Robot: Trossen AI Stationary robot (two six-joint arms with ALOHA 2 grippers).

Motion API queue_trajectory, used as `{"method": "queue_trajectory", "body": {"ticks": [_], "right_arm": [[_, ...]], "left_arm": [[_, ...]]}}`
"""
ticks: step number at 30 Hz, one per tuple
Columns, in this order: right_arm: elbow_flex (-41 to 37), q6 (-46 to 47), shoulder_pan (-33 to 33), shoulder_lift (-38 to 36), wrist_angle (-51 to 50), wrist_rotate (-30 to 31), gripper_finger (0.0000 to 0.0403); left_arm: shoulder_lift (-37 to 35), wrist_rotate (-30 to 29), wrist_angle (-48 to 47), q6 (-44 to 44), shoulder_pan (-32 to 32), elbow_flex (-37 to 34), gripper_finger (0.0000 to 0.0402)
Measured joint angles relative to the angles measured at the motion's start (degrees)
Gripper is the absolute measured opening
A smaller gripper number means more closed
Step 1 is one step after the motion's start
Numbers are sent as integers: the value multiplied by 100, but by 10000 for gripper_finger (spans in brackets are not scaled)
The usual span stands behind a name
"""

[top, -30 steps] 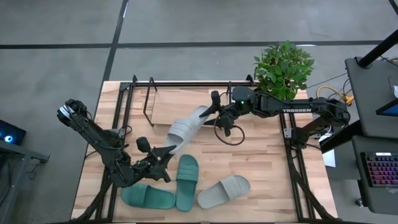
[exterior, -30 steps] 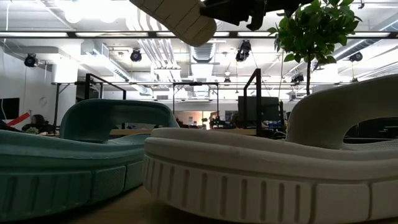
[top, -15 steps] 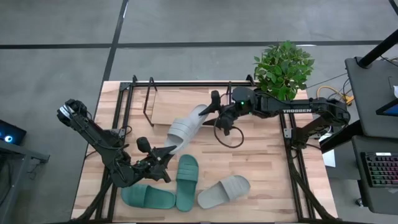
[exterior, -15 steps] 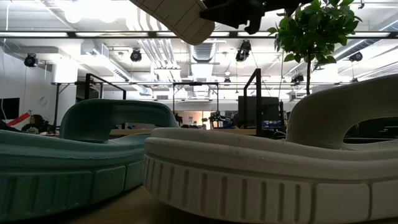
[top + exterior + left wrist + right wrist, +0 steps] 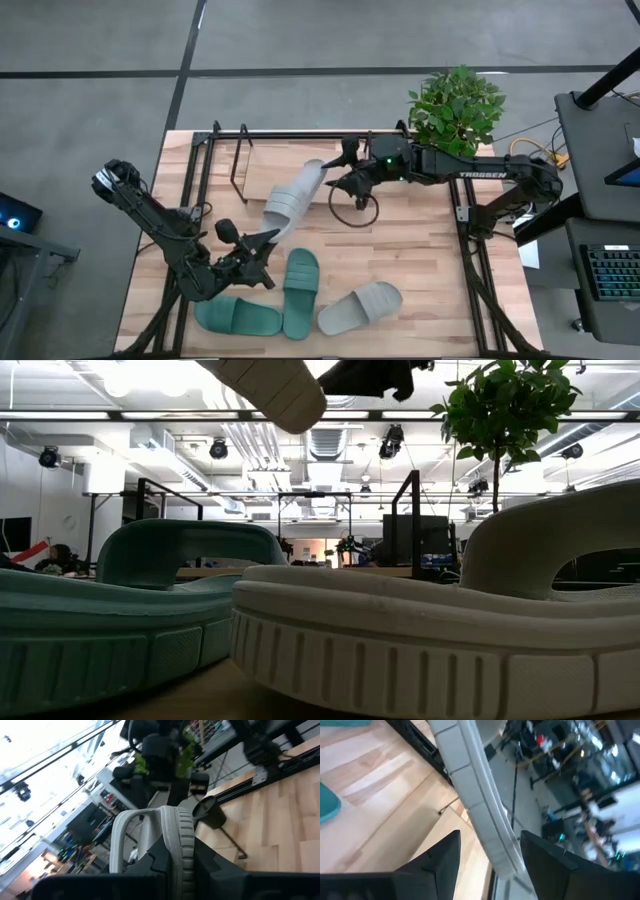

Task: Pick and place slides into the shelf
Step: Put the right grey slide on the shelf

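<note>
The right pincer (image 5: pixel 338 180) is part open at the heel end of a light grey slide (image 5: pixel 288 196), its fingers apart on either side, held tilted over the shelf (image 5: pixel 262 162). Since the earlier frame the slide has shifted farther onto the shelf's board. The left pincer (image 5: pixel 262 262), closed on the slide's other end, is raised above two teal slides (image 5: pixel 300 291) and a grey one (image 5: pixel 360 307) on the tabletop (image 5: pixel 420 250).

Matt rubbery slides (image 5: pixel 358 307), ribbed soles; black metal shelf (image 5: pixel 240 160); pale wood table (image 5: pixel 420 260).
</note>
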Motion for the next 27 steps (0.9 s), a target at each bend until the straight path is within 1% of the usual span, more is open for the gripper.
{"method": "queue_trajectory", "body": {"ticks": [2,4,6,9,13,17,21,24,27], "right_arm": [[166,354,-2,0,-311,142,196],[263,963,-2,0,-280,405,194],[296,1525,-2,-35,-324,772,191],[286,1967,-2,-148,-669,1246,188],[210,2529,1,-423,-1195,1295,187],[-270,2959,121,-810,-1295,1145,187],[-1143,3238,293,-1321,-773,1145,187],[-1901,3441,378,-1711,-35,1144,187],[-2461,3365,385,-2040,914,1145,187]], "left_arm": [[-1,-210,3,-1,0,-14,13],[-4,-334,1,0,0,-46,13],[-4,-374,0,0,0,-59,13],[-4,-377,4,-4,0,-68,13],[-4,-399,2,-4,39,-68,13],[-4,-437,2,-7,111,-87,13],[-4,-477,-4,-24,251,-219,13],[-4,-696,6,-33,398,-337,13],[-4,-698,43,-37,560,-481,13]]}}
